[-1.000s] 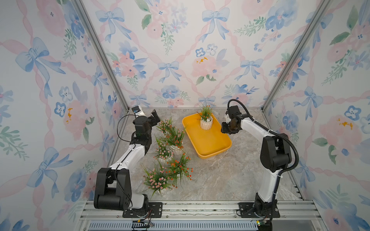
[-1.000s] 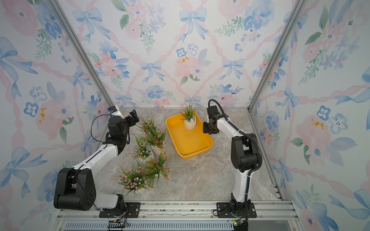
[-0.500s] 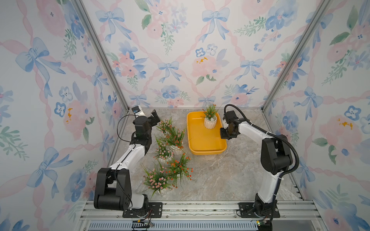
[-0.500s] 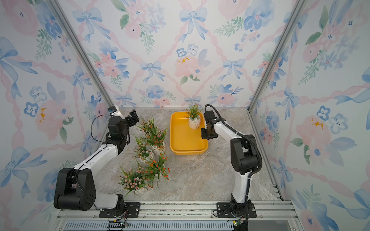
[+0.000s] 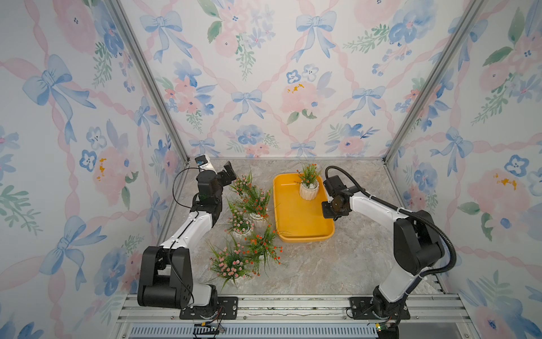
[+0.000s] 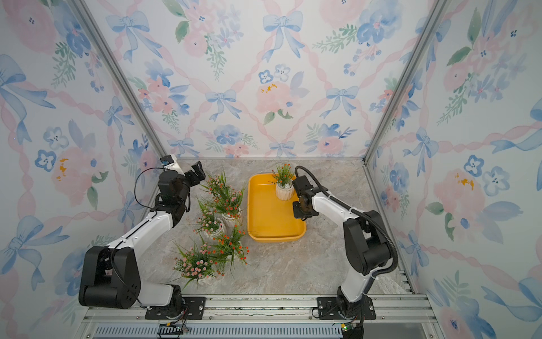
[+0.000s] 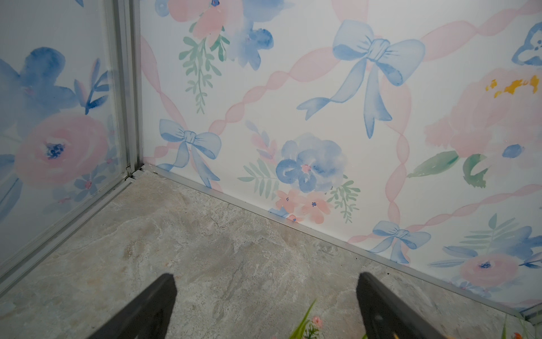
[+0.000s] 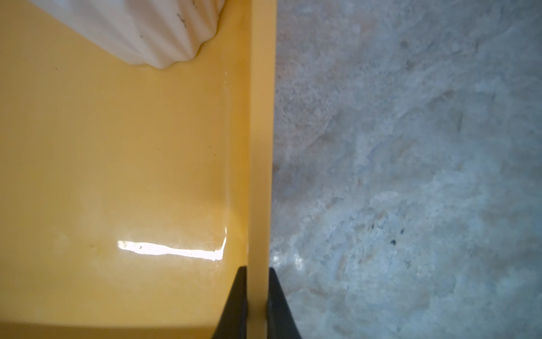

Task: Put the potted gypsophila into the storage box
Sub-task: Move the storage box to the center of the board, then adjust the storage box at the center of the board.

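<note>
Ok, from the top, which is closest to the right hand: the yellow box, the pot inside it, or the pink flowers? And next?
1. Storage box: the right hand clamps its rim.
2. White pot: inside the box, far end.
3. Pink flowers: outside the box, at the front left.

Three walls (image 5: 264,88) papered with watercolour blue bows, pink ribbons and flowers enclose a grey marble-patterned table (image 5: 337,264). Aluminium posts (image 5: 150,79) run up the corners; one corner lies just ahead of the left jaws. A slotted aluminium rail (image 5: 293,306) borders the table well behind those jaws.
</note>
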`<action>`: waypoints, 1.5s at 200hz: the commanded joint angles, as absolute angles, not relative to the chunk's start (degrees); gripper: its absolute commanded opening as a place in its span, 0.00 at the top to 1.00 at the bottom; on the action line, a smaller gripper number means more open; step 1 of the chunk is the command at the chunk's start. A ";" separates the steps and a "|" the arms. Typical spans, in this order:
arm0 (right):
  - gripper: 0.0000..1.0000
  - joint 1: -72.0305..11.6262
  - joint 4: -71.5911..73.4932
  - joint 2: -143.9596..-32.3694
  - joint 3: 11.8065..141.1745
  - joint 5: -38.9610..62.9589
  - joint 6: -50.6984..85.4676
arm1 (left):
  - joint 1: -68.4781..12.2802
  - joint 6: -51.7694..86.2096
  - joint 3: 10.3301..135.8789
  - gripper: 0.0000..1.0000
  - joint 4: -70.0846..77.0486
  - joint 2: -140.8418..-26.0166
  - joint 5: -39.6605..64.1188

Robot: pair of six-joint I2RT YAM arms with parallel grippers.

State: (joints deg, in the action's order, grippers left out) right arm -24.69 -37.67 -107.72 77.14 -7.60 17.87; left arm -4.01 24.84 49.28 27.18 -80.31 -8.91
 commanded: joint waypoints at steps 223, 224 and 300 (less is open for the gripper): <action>0.26 -44.63 -48.13 -97.03 89.13 -30.89 62.86 | -2.11 23.47 55.84 0.02 27.47 -86.87 -7.83; 0.26 -44.73 -47.93 -97.08 89.17 -30.83 62.85 | -2.11 23.47 55.78 0.02 27.45 -86.85 -7.87; 0.03 -45.49 -35.08 -97.77 93.94 -23.89 49.03 | -2.15 23.61 53.73 0.02 21.01 -81.11 -7.47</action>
